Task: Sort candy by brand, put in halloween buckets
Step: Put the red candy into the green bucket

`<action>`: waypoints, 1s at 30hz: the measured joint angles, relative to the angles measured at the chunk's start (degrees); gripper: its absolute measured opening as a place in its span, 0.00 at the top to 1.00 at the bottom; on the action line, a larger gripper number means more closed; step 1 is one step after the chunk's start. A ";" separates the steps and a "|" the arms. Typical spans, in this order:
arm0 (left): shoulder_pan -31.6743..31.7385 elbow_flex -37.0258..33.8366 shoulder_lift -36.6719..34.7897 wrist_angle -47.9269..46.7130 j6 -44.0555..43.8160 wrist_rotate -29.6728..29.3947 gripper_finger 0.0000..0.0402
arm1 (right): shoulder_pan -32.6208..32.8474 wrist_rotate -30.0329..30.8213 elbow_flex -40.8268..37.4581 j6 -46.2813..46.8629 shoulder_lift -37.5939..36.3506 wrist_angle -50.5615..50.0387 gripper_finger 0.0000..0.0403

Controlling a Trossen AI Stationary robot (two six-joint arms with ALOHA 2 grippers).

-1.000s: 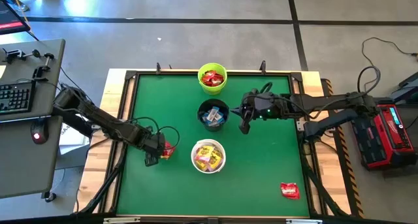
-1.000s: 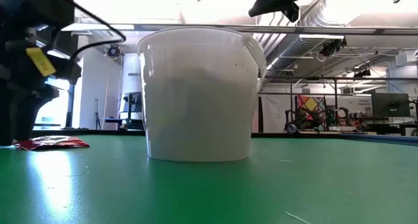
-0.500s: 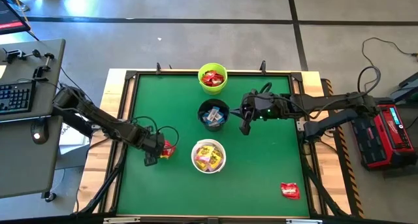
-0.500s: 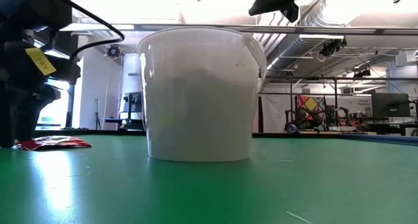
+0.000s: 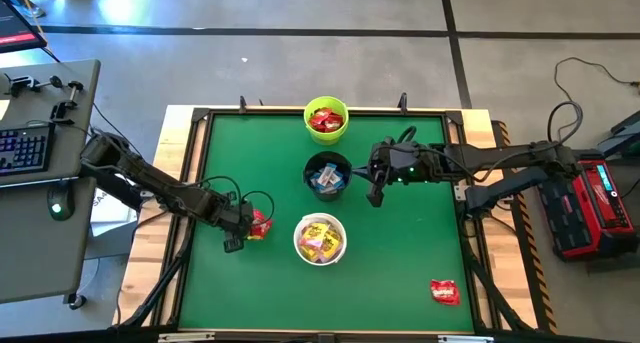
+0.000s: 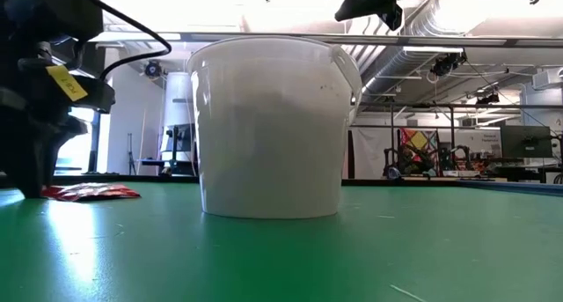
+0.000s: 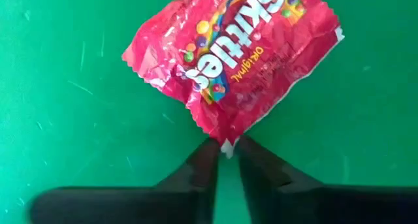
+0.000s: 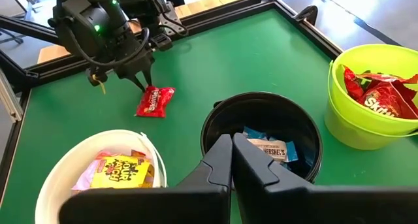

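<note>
1. The sort looks nearly finished, judging by how the candy lies: the lime green bucket (image 5: pixel 325 120) holds red Skittles packets, the black bucket (image 5: pixel 327 175) holds blue-and-white Hershey's pieces, and the white bucket (image 5: pixel 319 239) holds yellow packets.
2. Two red packets are still out on the green table (image 5: pixel 400 253). One Skittles packet (image 7: pixel 232 57) lies flat near the white bucket on the left arm's side, and another red packet (image 5: pixel 443 292) lies near the table's front right corner, well apart from all three buckets.
3. The left gripper (image 7: pixel 224 151) sits low at the table with its jaws almost together, pinching a corner of the Skittles packet, which is not yet lifted off the table.
4. The right gripper (image 8: pixel 232 145) hangs just beside the black bucket with its jaws brought together and holding nothing.
5. What is left appears to be carrying both red packets to the lime green bucket.
</note>
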 joint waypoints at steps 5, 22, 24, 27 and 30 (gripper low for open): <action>0.00 -0.04 0.06 0.62 -0.42 -0.91 0.99 | 0.00 0.00 0.00 0.00 0.00 0.00 1.00; 1.62 3.23 -2.79 0.16 -6.00 5.14 0.99 | 0.02 -0.55 0.02 -0.24 0.00 -0.50 1.00; 2.28 3.30 -2.79 1.28 -6.92 5.94 0.97 | 0.01 -0.55 0.02 -0.24 0.00 -0.55 1.00; 4.01 2.53 -2.79 4.37 -8.61 8.65 0.91 | 0.00 -0.57 0.02 -0.21 0.00 -0.55 1.00; 6.28 -0.55 -2.84 9.30 -12.42 13.56 0.83 | 0.01 -0.59 0.02 -0.02 0.00 -0.64 1.00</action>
